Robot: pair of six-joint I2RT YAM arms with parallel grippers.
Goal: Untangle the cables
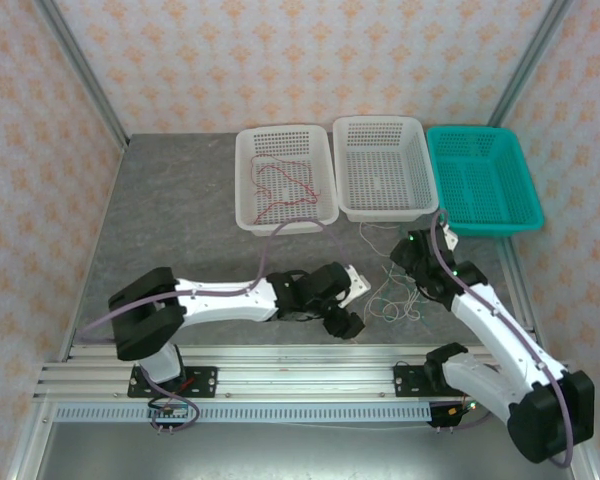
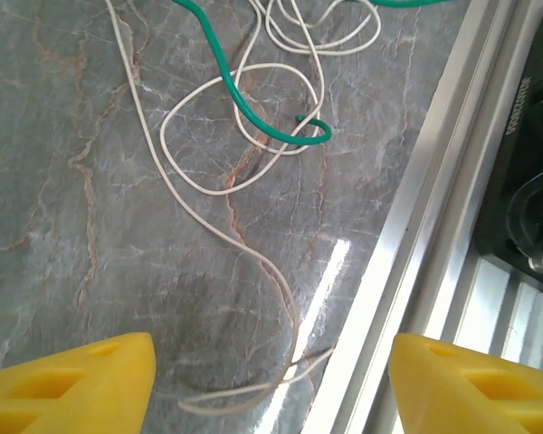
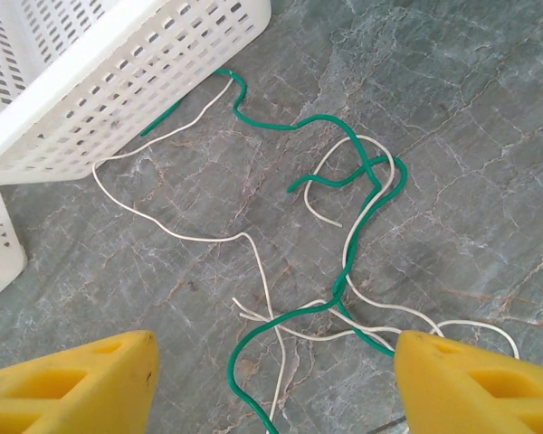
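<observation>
Red cable (image 1: 280,188) is lying alone in the left white basket (image 1: 285,130) at upper centre of the top view. It is probably sorted already, so the baskets look like drop spots, one per cable. The middle white basket (image 1: 378,212) and the teal basket (image 1: 480,225) are sitting empty beside it. White cable (image 3: 190,239) and green cable (image 3: 294,127) are lying crossed on the grey table (image 1: 180,220) just below the middle basket, so that pair is the tangle left to do. In the right wrist view the green one is looping over the white near centre, and its far end is running up against the basket wall at upper left. Right gripper (image 3: 276,380) is hovering over this crossing with jaws spread wide and nothing between the yellow fingers, likely lining up a pick on a loop. Left gripper (image 2: 271,380) is hanging low near the aluminium rail (image 2: 416,226) at the right of its frame, jaws also released and holding nothing. A loose white end is lying on the table between its fingers (not pinched), so it looks posed to pin or take that end while the other arm pulls the green free. Risk: thin floppy wire is slipping easily, and dragging one may pull the other along.
</observation>
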